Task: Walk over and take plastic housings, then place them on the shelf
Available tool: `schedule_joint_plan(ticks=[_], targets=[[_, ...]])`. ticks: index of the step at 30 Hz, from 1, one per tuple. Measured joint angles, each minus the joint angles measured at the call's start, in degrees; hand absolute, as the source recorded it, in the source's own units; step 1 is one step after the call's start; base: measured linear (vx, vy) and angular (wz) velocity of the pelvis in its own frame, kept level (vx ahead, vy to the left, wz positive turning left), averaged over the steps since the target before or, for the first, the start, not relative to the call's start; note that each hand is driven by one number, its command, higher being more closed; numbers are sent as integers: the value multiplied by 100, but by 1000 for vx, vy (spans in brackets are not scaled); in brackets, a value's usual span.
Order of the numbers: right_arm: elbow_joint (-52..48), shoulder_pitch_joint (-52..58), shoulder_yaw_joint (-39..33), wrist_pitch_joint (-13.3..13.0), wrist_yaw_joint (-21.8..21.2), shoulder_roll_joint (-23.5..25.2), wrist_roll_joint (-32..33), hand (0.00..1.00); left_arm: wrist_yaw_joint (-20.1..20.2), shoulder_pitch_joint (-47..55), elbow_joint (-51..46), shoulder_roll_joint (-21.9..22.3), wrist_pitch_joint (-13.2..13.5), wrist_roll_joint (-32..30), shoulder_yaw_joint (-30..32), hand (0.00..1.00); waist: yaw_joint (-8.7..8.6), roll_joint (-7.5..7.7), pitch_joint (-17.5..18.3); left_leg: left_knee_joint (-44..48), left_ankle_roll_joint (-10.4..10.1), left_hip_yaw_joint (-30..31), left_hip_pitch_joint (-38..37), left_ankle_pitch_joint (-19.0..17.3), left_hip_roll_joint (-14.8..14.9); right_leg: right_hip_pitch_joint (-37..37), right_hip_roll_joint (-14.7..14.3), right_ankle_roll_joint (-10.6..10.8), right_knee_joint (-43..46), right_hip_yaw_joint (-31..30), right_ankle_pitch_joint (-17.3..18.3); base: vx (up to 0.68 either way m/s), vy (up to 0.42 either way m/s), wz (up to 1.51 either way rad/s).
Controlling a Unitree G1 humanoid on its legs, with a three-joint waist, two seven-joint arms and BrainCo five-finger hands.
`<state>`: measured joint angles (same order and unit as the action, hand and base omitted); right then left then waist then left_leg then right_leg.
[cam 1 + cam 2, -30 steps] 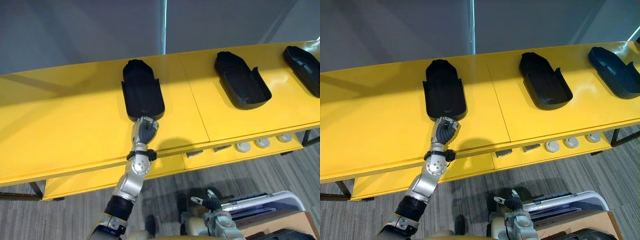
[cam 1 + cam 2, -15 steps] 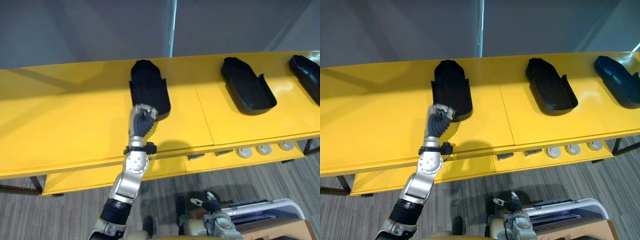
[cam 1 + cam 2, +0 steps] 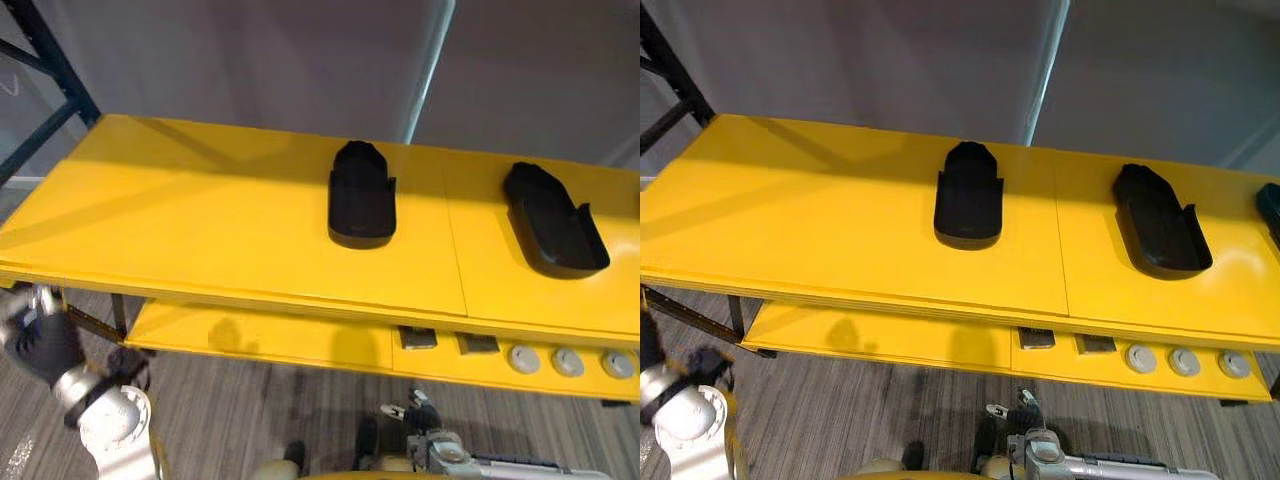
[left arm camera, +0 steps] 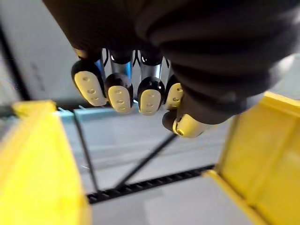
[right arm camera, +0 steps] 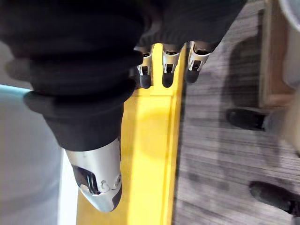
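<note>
Two black plastic housings lie on the yellow shelf top [image 3: 200, 230]: one near the middle [image 3: 360, 195] and one further right [image 3: 555, 220]. A third housing [image 3: 1270, 205] peeks in at the right edge. My left hand [image 3: 40, 335] hangs low at the far left, below the shelf's front edge and well away from the housings. In the left wrist view its fingers [image 4: 140, 96] are curled toward the thumb with nothing in them. My right hand [image 3: 415, 412] stays low by my body; in the right wrist view its fingers [image 5: 166, 63] are relaxed and empty.
A lower yellow shelf carries round grey parts [image 3: 565, 360] and small dark blocks [image 3: 418, 338]. A dark rack frame [image 3: 50, 70] stands at the far left. A grey wall runs behind the shelf, and grey wood-look floor lies in front.
The camera has swung left and the whole picture shifted. My left hand has drawn back from the middle housing and dropped to the lower left; the housing stays on the shelf.
</note>
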<state>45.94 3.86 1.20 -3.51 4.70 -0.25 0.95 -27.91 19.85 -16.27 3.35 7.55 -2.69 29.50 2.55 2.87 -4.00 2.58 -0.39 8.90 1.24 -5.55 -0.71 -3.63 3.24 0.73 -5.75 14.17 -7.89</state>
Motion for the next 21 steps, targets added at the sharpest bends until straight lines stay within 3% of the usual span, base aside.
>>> schedule_joint_plan(ticks=[5, 10, 15, 18, 21], targets=[[-308, -36, 265, 33, -146, 25, -102, 0, 573, 96, 2501, 82, -456, 205, -94, 0, 1, -46, 36, 315, -22, -394, -15, -129, 176, 7, -8, -36, 401, 107, 306, 3, 5, 3], [-445, 24, 250, 65, -162, 38, -97, 0, 1225, -66, 4444, 31, -520, 141, -1123, 0, -10, -54, 48, 336, -67, -469, -52, -160, 232, -34, -12, -35, 574, 71, 419, 31, 4, -2], [-167, -13, 16, 41, -98, 11, -68, 0, 1414, -541, 5379, -56, -506, -163, -1769, 0, -31, -123, 74, 170, -146, -582, -215, -117, 253, 10, -41, -29, 506, -49, 401, 27, 3, -12], [68, -22, -91, 35, -86, -34, -27, 0, 1416, -764, 5586, -216, -479, -259, -2031, 0, -50, -244, 71, 130, -153, -614, -225, -118, 252, 50, -75, -25, 318, -127, 279, 24, 6, -12], [144, -77, -92, 34, -73, -26, -2, 0, 1415, -860, 5628, -398, -469, -366, -2243, 0, -169, -269, 56, 123, -157, -663, -238, -120, 254, 65, -110, -28, 148, -191, 178, 36, 0, -13]])
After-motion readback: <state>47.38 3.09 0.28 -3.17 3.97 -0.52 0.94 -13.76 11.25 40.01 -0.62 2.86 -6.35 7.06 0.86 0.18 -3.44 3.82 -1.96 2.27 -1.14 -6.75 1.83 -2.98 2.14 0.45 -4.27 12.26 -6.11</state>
